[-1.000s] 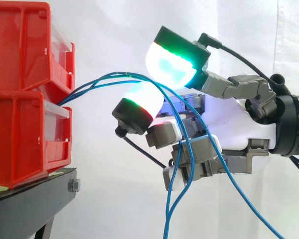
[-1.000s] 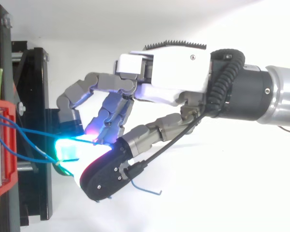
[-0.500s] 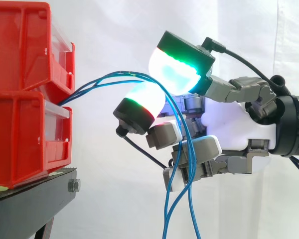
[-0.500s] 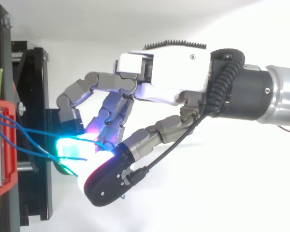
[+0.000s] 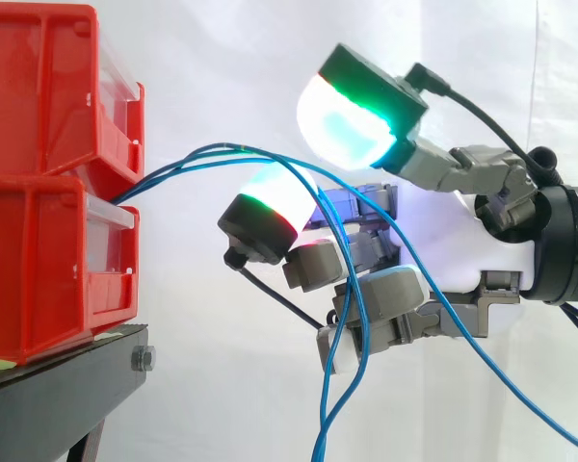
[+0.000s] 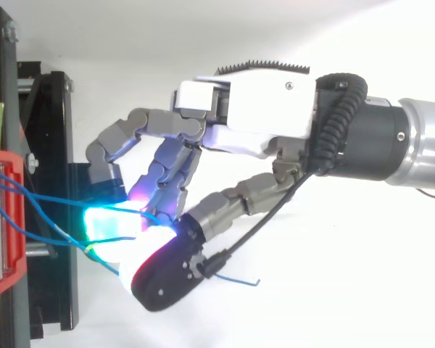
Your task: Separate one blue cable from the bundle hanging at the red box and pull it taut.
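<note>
Blue cables (image 5: 222, 147) arc from red bins (image 5: 39, 260) at left through hand (image 5: 453, 245) mid-frame; whether it grips them is unclear.

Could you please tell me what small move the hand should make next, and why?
Probably lower the raised pad toward the lower pad to pinch one strand: the blue cables arc from the red bins through the wide gap between them, and hang slack below the hand.

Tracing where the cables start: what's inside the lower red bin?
Blue cables run out over the lower red bin's front edge toward the hand. Its opaque walls hide where they end inside.
</note>
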